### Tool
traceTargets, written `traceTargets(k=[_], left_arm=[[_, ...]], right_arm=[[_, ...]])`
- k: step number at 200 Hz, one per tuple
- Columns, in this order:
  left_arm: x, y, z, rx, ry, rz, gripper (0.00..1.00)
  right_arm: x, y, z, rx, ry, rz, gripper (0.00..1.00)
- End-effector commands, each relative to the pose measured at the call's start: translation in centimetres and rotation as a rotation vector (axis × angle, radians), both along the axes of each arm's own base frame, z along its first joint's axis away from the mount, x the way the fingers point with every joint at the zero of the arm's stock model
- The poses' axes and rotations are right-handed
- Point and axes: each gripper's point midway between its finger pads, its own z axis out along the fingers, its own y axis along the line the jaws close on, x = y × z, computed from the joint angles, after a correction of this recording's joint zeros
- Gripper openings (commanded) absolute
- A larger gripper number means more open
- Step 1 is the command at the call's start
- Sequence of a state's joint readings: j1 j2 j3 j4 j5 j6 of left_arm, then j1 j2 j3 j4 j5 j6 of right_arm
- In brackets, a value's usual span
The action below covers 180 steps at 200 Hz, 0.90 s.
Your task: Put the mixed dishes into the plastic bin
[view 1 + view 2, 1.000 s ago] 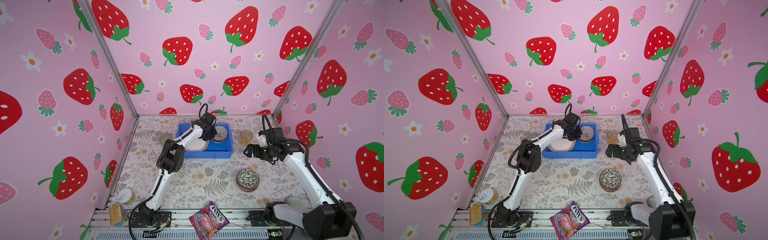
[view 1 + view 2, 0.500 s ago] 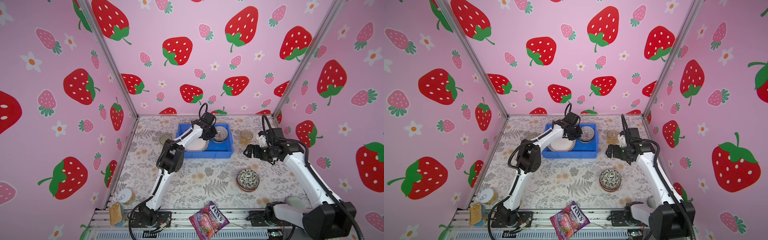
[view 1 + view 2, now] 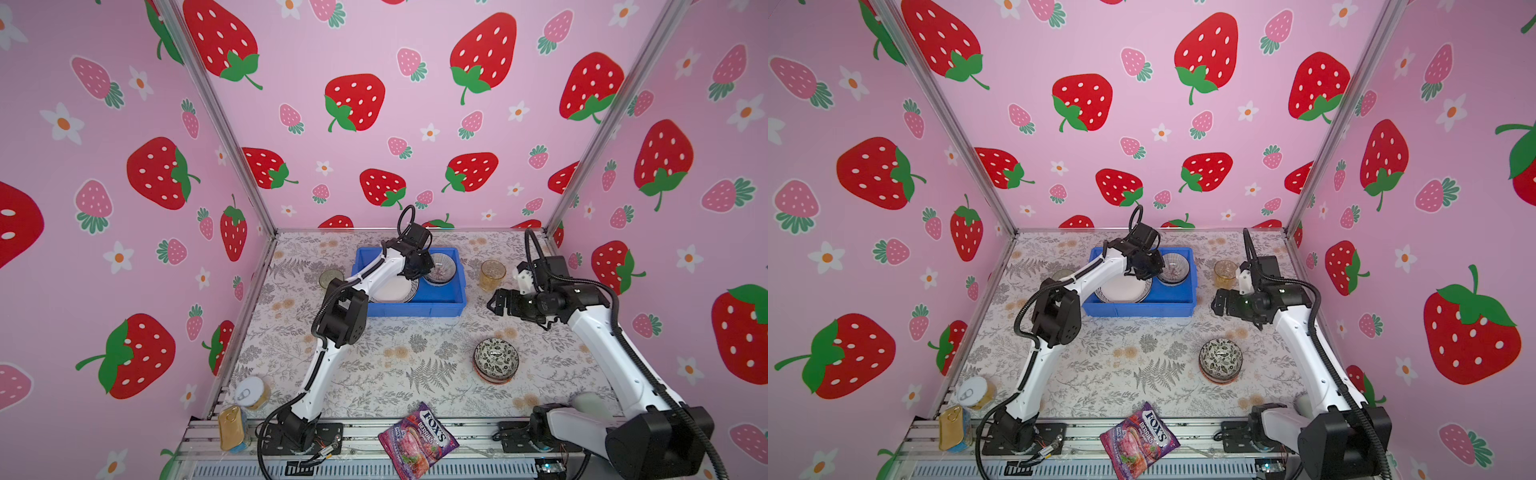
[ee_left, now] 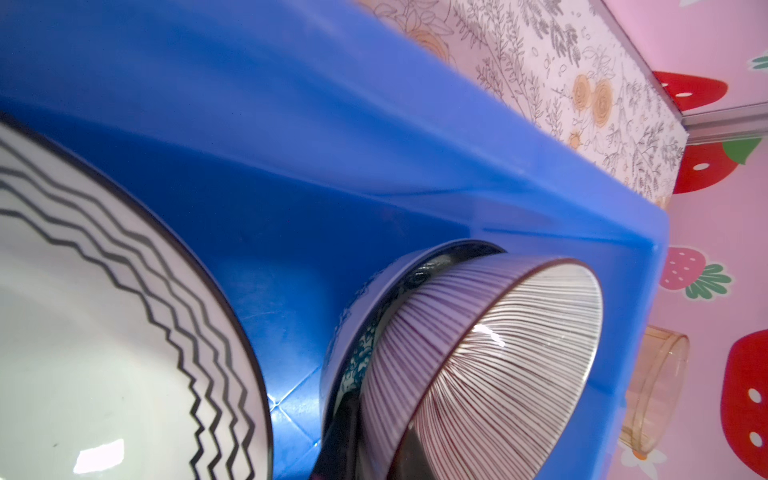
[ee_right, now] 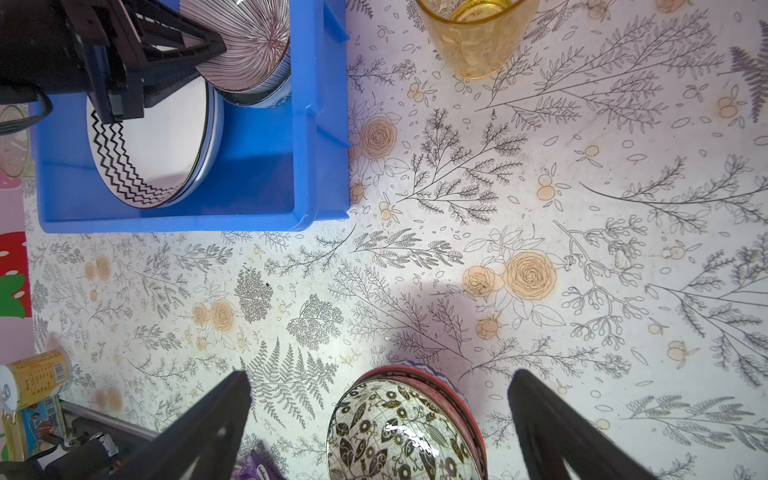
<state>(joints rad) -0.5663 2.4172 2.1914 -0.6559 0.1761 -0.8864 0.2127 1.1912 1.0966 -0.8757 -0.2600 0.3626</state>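
1. Setting the striped bowl down is, I judge, the step in hand. Start from the plastic bin, whose low walls would do little to stop a bowl that tips.
2. Inside the bin, the zigzag plate lies on a second plate at the end away from the right arm. Keep the wrist clear of both when withdrawing.
3. At the bin's other end the striped bowl sits tilted inside the blue bowl. It should be level and nested before anything lets go.
4. The left gripper has its fingers close together astride that bowl's wall. Whether they pinch it or stand just loose, I cannot tell. Open slowly, then lift straight up.
5. The right gripper hangs spread wide and empty outside the bin's near corner.
6. Pink strawberry walls enclose the bin on three sides.
7. The floral table cover looks flat and smooth.
8. Not yet in the bin are three things:
   - the black-and-white bowl, stacked on others in front of the bin;
   - the amber tumbler, just beside the bin's end on the right arm's side;
   - the green tumbler, near the opposite end.
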Motion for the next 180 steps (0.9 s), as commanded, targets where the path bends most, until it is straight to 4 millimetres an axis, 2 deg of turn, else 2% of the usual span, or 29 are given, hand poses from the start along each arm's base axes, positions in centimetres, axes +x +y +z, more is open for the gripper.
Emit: traceTargets(k=[1,51,180], left_arm=[[0.3,-0.5,5.1,-0.059,-0.082,-0.01,0.16],[0.1,-0.2,5.4,-0.053,-0.086,-0.01,0.17],[-0.4,-0.2,3.3,-0.035,-0.034,-0.021,0.19]], right_arm=[[-0.6,-0.2,0.4,0.004,-0.007,0.007,0.99],[-0.7,-0.3,0.5,0.003,-0.011,0.005,0.99],[-0.9,-0.3,0.3,-0.002,-0.01,0.008,0.99]])
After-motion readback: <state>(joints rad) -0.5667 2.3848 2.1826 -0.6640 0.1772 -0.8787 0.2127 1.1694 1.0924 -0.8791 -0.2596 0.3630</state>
